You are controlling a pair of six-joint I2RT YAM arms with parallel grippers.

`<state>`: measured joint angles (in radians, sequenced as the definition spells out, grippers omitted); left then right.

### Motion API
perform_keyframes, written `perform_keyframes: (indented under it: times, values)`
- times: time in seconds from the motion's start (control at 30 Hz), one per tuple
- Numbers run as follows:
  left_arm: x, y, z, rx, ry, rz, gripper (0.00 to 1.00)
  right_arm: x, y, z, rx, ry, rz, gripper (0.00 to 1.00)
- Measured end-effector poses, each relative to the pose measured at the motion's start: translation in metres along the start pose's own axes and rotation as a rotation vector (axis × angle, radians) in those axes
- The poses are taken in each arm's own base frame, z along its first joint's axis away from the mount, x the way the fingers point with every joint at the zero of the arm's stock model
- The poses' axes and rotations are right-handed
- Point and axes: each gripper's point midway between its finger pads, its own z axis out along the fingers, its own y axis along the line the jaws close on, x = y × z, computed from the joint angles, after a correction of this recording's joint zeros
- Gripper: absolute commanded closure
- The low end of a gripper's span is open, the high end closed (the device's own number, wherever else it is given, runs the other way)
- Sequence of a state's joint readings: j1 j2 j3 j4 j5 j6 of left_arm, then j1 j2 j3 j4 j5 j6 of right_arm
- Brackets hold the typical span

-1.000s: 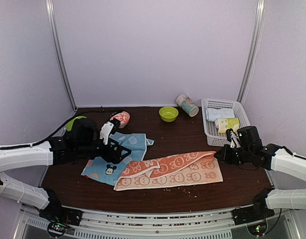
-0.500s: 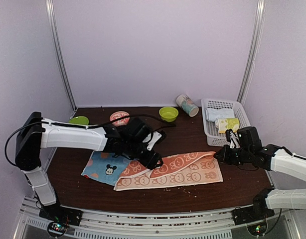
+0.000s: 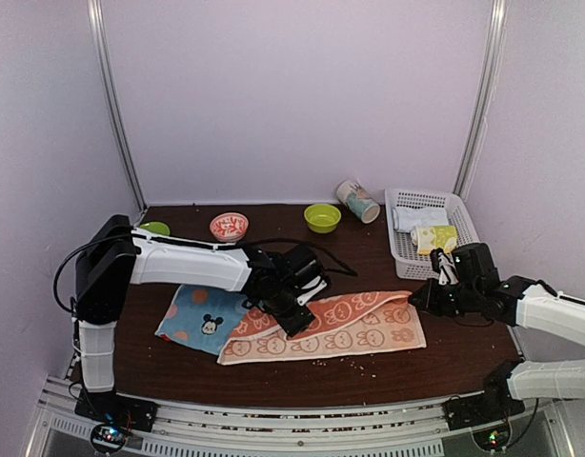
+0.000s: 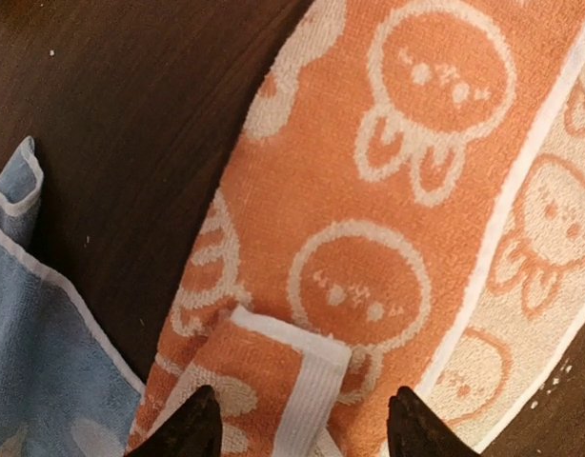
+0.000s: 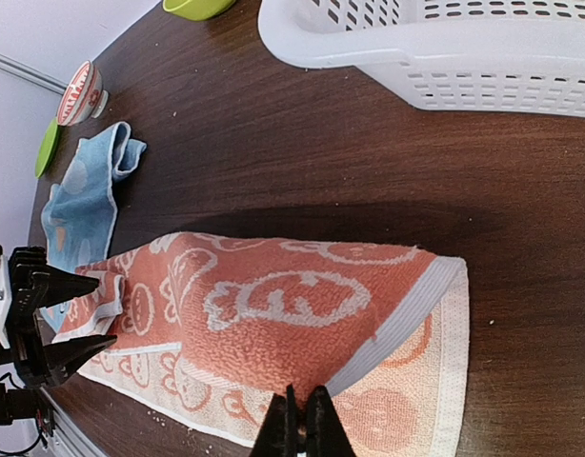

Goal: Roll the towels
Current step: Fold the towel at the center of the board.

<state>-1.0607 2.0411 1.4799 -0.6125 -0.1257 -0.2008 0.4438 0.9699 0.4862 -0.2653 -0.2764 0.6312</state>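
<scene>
**A robot lab test booth**

Two white-and-black arms (image 3: 188, 265) stand bolted to a metal rail (image 3: 302, 419) at the near edge of a dark table (image 3: 369, 257). Plain pale walls (image 3: 292, 95) and bare metal poles (image 3: 114, 105) box the table in. On it lie household props: towels (image 3: 340, 324), bowls (image 3: 322, 218), a cup (image 3: 357, 201) and a white basket (image 3: 407, 249).

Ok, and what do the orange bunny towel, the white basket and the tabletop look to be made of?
Orange bunny towel: terry cloth, probably cotton; matte fuzzy pile and a flat woven white hem. White basket: moulded plastic, slightly glossy, with regular slotted holes. Tabletop: dark brown wood or wood-look laminate, smooth with a faint sheen; I cannot tell which.
</scene>
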Motion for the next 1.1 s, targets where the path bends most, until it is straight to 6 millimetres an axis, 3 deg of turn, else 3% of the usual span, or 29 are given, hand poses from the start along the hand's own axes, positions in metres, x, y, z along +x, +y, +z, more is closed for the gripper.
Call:
perform_keyframes:
  times: [0.37, 0.7, 0.87, 1.1]
  values:
    - [-0.002, 0.007, 0.011, -0.064, 0.036, 0.065, 0.51, 0.000, 0.000, 0.000, 0.002, 0.002, -0.003, 1.00]
    - [-0.013, 0.009, 0.007, -0.093, 0.014, 0.095, 0.78, 0.001, -0.001, 0.001, 0.003, 0.004, -0.003, 1.00]
    - [-0.012, 0.010, 0.008, -0.102, 0.017, 0.102, 1.00, 0.001, -0.001, 0.001, 0.003, 0.004, -0.004, 1.00]
    - [-0.011, 0.018, 0.001, -0.144, 0.006, 0.100, 1.00, 0.002, -0.001, 0.000, 0.005, 0.007, -0.003, 1.00]
